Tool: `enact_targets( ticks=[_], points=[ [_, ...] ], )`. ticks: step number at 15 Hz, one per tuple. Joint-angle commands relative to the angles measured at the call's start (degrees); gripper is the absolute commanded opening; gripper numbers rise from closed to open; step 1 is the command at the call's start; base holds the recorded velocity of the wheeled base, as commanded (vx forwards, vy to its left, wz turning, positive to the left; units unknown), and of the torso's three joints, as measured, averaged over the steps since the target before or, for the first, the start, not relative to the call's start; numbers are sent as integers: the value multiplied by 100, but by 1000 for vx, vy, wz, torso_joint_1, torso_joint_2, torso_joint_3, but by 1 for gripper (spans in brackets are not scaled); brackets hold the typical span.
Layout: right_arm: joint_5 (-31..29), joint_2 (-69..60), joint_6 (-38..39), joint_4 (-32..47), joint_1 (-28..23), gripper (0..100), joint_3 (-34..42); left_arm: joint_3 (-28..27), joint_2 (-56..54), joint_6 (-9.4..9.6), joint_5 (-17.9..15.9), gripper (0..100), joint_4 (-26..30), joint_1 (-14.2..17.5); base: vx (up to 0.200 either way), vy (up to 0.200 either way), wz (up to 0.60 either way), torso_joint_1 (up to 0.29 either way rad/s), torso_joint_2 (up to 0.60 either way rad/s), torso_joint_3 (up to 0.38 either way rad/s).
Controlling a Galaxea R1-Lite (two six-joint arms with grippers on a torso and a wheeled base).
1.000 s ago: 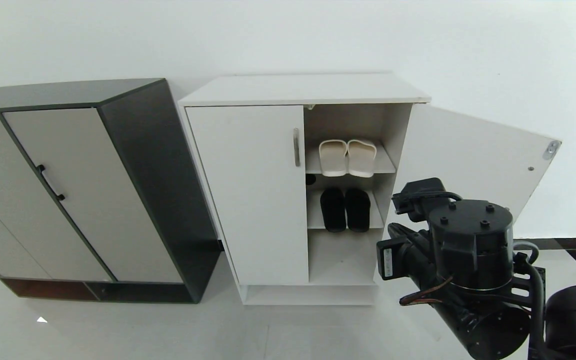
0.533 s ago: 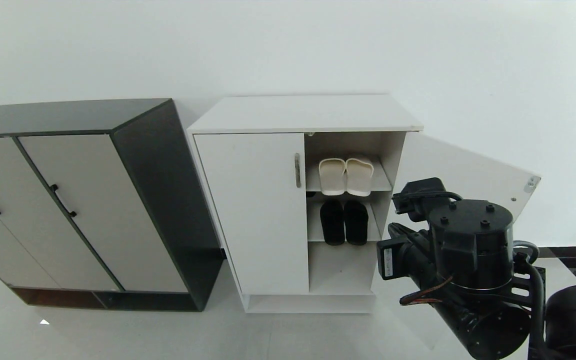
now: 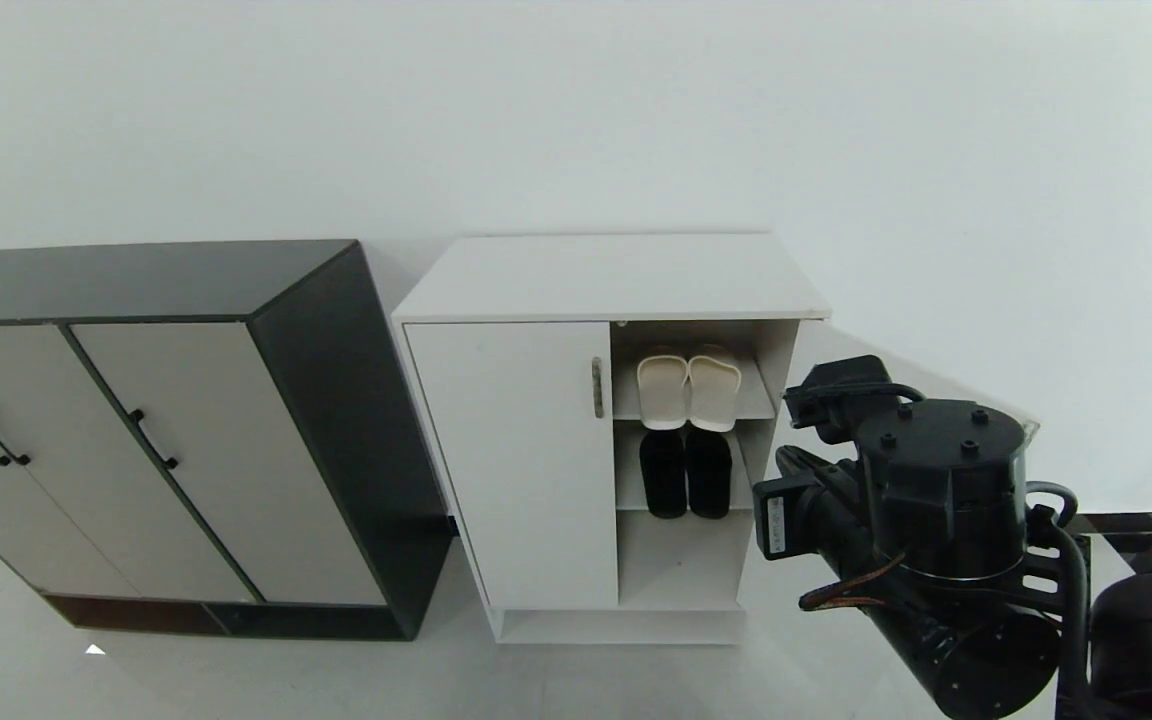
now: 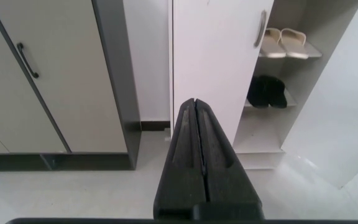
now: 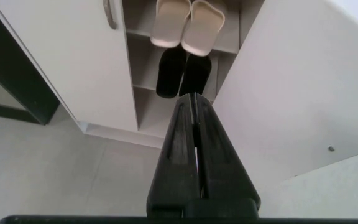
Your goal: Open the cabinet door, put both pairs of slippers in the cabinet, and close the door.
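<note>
Both pairs are sitting inside the white cabinet (image 3: pixel 606 280): the white slippers (image 3: pixel 688 388) on the upper shelf, the black slippers (image 3: pixel 685 472) on the shelf just below. Its door (image 5: pixel 291 93) is hanging wide open on the right. The right pincer (image 5: pixel 195 94), fingers pressed together, is hovering before the open bay, near the door's inner face. The left pincer (image 4: pixel 195 101), likewise pinched together, is pointing toward the shut left door (image 3: pixel 511 460). Closing looks like the step in hand. The right arm should be getting behind the door's outer face and pushing near the free edge, steadily, until it is sitting flush.
</note>
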Motion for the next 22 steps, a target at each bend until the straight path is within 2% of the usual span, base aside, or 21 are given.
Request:
enact_targets(
  ticks=[1, 12, 18, 22],
  points=[
    [-3, 14, 1, -2, 2, 0, 0, 0, 8, -2, 2, 0, -1, 1, 0, 0, 0, 237, -564, -320],
    [-3, 14, 10, -20, 2, 0, 0, 0, 8, -2, 2, 0, -1, 1, 0, 0, 0, 235, -532, -298],
    [15, 32, 19, -37, 2, 0, 9, 0, 8, -2, 2, 0, -1, 1, 0, 0, 0, 17, -44, -24],
    [15, 41, 10, -37, 2, 0, 9, 0, 8, -2, 2, 0, -1, 1, 0, 0, -600, 5, -2, 2]
  ],
)
